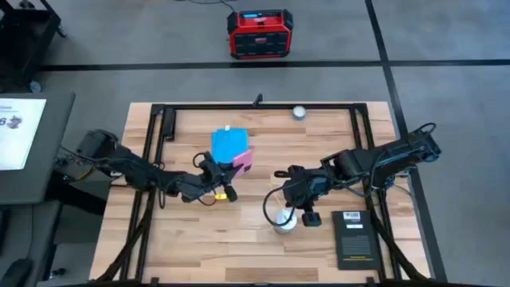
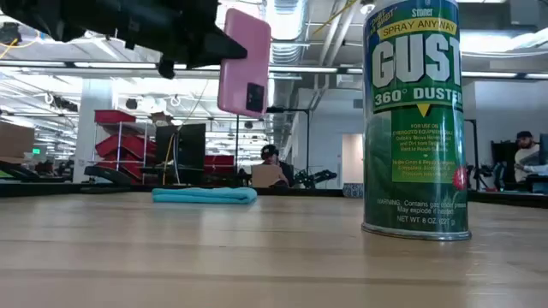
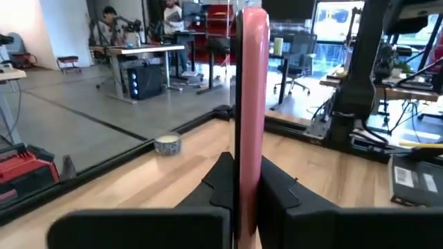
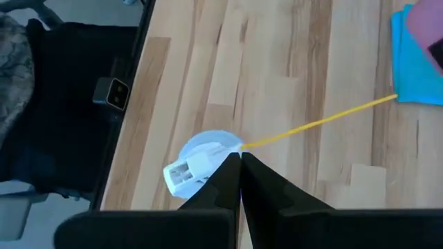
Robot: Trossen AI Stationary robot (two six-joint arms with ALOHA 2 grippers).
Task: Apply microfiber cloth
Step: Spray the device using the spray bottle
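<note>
Blue microfiber cloth (image 1: 229, 143) lies flat on the table (image 1: 239, 247) — the left gripper (image 1: 225, 177), jaws shut on the pink phone (image 3: 249, 104), is near it. Right gripper (image 1: 296, 199) — jaws closed above the spray can (image 2: 415, 120).

The microfiber cloth (image 1: 229, 143) lies mid-table, the can (image 1: 284, 221) right of it, the booklet (image 1: 354, 237) farther right

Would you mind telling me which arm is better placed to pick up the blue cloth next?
The right. Its claw is shut but holds nothing, while the left claw is busy holding the phone upright above the cloth.
</note>
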